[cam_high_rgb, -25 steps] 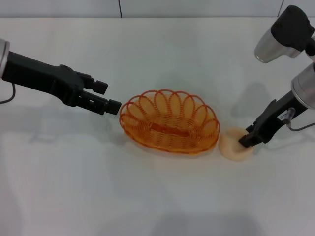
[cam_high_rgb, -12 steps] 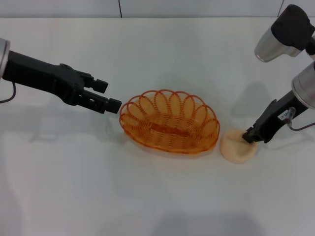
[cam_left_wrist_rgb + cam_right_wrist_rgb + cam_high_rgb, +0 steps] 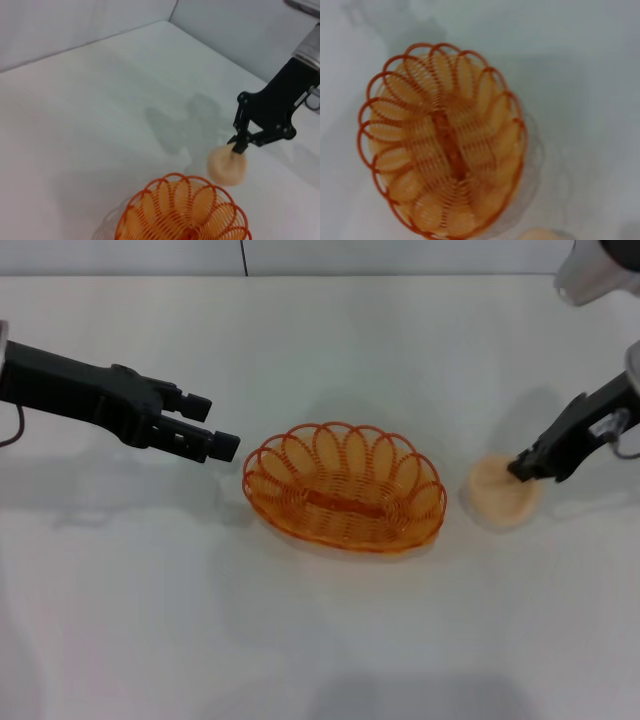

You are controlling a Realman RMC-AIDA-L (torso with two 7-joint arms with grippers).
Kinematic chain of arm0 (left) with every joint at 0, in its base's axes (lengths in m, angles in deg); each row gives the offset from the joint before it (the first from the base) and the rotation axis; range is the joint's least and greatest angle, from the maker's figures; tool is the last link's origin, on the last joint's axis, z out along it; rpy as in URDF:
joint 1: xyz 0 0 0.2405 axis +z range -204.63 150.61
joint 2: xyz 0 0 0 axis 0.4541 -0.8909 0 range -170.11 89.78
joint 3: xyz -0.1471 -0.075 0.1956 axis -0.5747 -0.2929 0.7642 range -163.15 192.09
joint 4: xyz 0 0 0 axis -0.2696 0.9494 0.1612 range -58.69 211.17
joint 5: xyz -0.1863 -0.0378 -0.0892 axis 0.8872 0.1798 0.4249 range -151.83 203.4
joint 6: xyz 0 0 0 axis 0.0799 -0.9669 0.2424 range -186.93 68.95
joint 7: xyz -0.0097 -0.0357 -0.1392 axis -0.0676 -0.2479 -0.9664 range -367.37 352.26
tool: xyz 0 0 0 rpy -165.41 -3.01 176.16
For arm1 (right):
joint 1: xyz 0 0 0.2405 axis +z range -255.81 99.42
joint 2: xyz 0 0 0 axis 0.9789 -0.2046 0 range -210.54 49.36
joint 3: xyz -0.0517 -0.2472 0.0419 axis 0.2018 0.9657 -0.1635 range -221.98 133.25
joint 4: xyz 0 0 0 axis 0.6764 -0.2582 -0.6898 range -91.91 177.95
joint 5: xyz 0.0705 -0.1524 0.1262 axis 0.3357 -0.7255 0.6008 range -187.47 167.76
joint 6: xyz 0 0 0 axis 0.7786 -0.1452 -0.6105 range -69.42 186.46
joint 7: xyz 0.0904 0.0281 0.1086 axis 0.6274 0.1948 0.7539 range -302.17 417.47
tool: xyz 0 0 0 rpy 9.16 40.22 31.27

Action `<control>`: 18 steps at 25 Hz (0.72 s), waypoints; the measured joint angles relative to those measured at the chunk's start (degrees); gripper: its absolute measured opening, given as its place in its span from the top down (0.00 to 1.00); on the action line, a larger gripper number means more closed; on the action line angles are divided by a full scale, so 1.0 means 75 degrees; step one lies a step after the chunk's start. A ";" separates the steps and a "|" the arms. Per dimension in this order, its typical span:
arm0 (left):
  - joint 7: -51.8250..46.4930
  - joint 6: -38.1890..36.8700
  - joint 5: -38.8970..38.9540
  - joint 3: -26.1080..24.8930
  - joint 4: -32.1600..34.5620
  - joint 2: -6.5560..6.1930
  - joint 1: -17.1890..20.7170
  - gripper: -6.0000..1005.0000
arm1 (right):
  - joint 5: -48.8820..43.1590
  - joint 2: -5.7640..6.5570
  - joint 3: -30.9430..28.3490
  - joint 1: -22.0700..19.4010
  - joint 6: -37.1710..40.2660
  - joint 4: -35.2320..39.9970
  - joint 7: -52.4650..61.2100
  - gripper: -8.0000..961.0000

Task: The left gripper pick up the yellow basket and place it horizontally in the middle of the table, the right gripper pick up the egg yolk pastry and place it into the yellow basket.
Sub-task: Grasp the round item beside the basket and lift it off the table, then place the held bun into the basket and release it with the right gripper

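This looks like a robot test bench in a lab rather than a home or kitchen: a plain white matte table [image 3: 320,640] fills the view, backed by pale wall panels [image 3: 75,25] with a dark seam between them. Two black robot arms reach in from either side, and the only props are an orange wire basket [image 3: 344,488] and a small pastry [image 3: 503,492], set out alone

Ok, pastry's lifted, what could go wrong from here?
The right hand pinches the egg yolk pastry only at its edge, so it hangs tilted and might slip or tear. The orange basket has a raised looped rim; a low carry could clip it. The left hand sits clear beside the basket.
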 joint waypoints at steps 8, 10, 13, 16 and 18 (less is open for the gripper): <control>0.0008 0.0011 0.0184 -0.0035 0.0004 -0.0010 0.0021 0.12 | -0.0166 0.0018 -0.0479 0.0082 0.0524 0.0823 0.0037 0.96; 0.0009 0.0012 0.0186 -0.0038 0.0004 -0.0012 0.0040 0.12 | -0.0159 -0.0009 -0.0465 0.0131 0.0612 0.1007 0.0121 0.96; 0.0016 0.0013 0.0205 -0.0047 0.0003 -0.0019 0.0081 0.12 | 0.0028 -0.0064 -0.0334 0.0298 0.0709 0.1101 0.0218 0.96; 0.0023 0.0025 0.0226 -0.0085 0.0002 -0.0046 0.0109 0.12 | 0.0326 -0.0087 -0.0027 0.0470 0.0691 0.1109 0.0317 0.96; 0.0029 0.0032 0.0221 -0.0178 0.0003 -0.0065 0.0140 0.12 | 0.0450 -0.0090 0.0234 0.0566 0.0609 0.1131 0.0395 0.96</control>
